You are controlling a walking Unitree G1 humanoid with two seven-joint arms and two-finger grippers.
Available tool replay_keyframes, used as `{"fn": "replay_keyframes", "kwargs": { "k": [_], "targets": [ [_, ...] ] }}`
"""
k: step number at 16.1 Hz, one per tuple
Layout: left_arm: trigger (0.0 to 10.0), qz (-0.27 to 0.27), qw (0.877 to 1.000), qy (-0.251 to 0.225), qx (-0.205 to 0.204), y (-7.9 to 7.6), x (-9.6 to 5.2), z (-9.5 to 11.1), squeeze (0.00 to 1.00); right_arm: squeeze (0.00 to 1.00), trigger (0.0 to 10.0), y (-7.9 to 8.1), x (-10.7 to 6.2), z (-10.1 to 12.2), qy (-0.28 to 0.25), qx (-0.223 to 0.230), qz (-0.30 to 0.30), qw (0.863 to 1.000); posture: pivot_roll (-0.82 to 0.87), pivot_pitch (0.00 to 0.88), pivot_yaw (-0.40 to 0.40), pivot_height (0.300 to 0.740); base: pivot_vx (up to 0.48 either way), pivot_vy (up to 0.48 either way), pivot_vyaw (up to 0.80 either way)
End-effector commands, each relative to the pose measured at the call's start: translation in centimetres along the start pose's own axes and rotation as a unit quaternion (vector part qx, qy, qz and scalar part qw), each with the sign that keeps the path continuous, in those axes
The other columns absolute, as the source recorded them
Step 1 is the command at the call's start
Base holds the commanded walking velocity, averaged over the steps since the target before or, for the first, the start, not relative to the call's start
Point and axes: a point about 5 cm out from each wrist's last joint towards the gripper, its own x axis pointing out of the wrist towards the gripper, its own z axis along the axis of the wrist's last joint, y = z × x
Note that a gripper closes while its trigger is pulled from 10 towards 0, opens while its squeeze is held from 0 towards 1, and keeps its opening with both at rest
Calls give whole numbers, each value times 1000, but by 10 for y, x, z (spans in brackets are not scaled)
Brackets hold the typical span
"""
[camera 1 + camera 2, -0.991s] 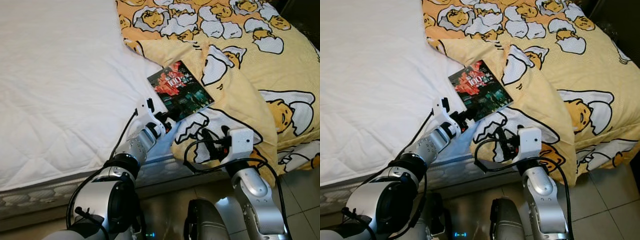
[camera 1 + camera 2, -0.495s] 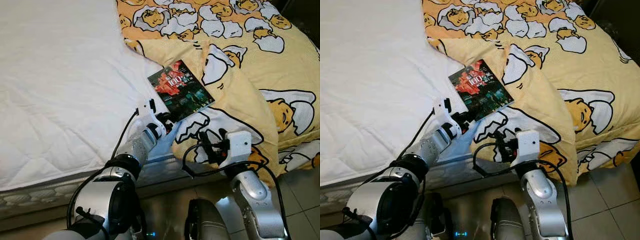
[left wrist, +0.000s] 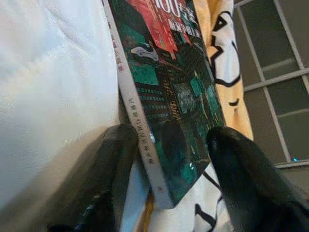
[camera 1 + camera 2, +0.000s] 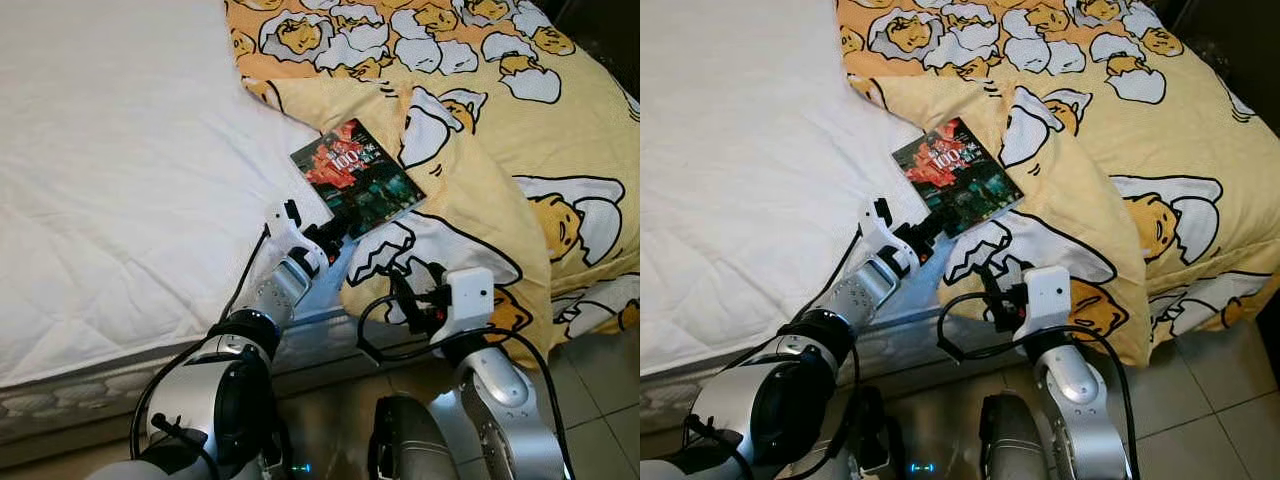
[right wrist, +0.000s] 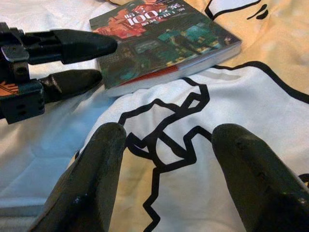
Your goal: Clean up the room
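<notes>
A paperback book (image 4: 357, 180) with a dark red-and-teal cover marked "100" lies flat on the bed, where the white mattress meets the yellow duvet. My left gripper (image 4: 333, 232) is open at the book's near corner. In the left wrist view one finger (image 3: 113, 164) rests on the sheet beside the spine and the other (image 3: 239, 169) is over the cover (image 3: 169, 72). My right gripper (image 5: 170, 130) is open, with nothing between its fingers. It hovers over the duvet's white patch just short of the book (image 5: 159, 41) and is also seen at the bed's edge (image 4: 412, 288).
The yellow duvet (image 4: 480, 170) with egg cartoons is bunched over the right half of the bed and hangs off its front edge. The bare white mattress (image 4: 120, 170) spreads to the left. Tiled floor (image 4: 600, 400) lies below right.
My left gripper has edged forward to the book's corner. My right arm has sunk a little and drifted left. The book has not moved.
</notes>
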Motion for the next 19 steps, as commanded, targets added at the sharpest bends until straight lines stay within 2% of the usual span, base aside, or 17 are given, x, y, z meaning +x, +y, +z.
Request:
{"fn": "replay_keyframes", "kwargs": {
  "k": [1, 6, 8, 10, 17, 19],
  "targets": [
    [0, -75, 994, 54, -54, -55, 18, -61, 0, 0, 10000, 1, -4, 0, 1, 2, 0, 1000, -217, 152, -6, 653, 0, 0, 0],
    [0, -96, 994, 31, -50, -55, 18, -47, 0, 0, 10000, 1, -2, -3, 6, 3, -4, 1000, -198, 133, 0, 653, 0, 0, 0],
    [0, -101, 992, 10, -70, -54, 18, -39, 0, 0, 10000, 3, 0, -3, 6, 4, -5, 1000, -200, 128, 3, 653, 0, 0, 0],
    [0, -116, 991, 0, -70, -56, 18, -32, 0, 0, 10000, 2, 0, -4, 8, 3, -6, 1000, -195, 129, 1, 653, 0, 0, 0],
    [0, -110, 992, 6, -61, -51, 16, -35, 0, 0, 10000, 3, 0, -5, 10, 0, -10, 1000, -189, 137, 1, 653, 0, 0, 0],
    [0, -102, 994, 12, -39, -49, 15, -34, 0, 0, 10000, 3, 1, -5, 11, 1, -11, 1000, -188, 141, 3, 653, 0, 0, 0]
  ]
}}
